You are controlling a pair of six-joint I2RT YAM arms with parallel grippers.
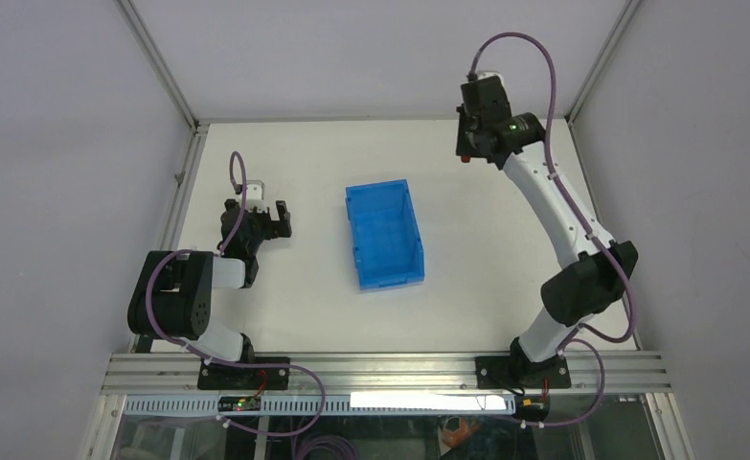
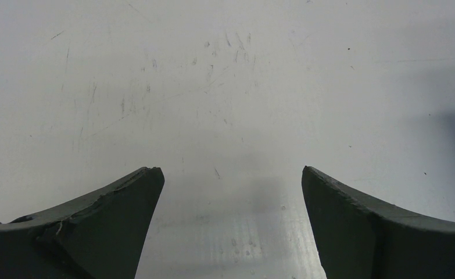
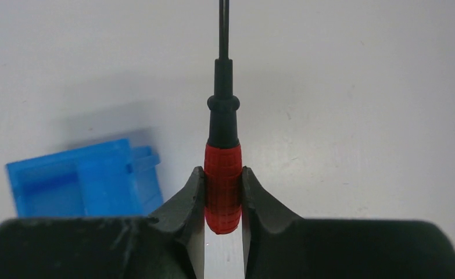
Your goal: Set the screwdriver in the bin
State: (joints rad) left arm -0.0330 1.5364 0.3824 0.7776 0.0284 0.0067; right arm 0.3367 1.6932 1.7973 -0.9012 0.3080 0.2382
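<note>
The right pincer [image 3: 223,177], upper right of the top view, is clamped on the screwdriver [image 3: 222,154] by its red handle, well apart from the central bin [image 1: 385,235]. The left pincer [image 2: 230,174] gapes apart over the counter [image 1: 486,278].

Top view: high behind arm bases, looks down on whole table [image 1: 486,287]. Left wrist: close over table, looks out between left fingers [image 2: 108,226]. Right wrist: higher up, looks down past right fingers [image 3: 178,232]; shares bin [image 3: 79,180] with top view
</note>
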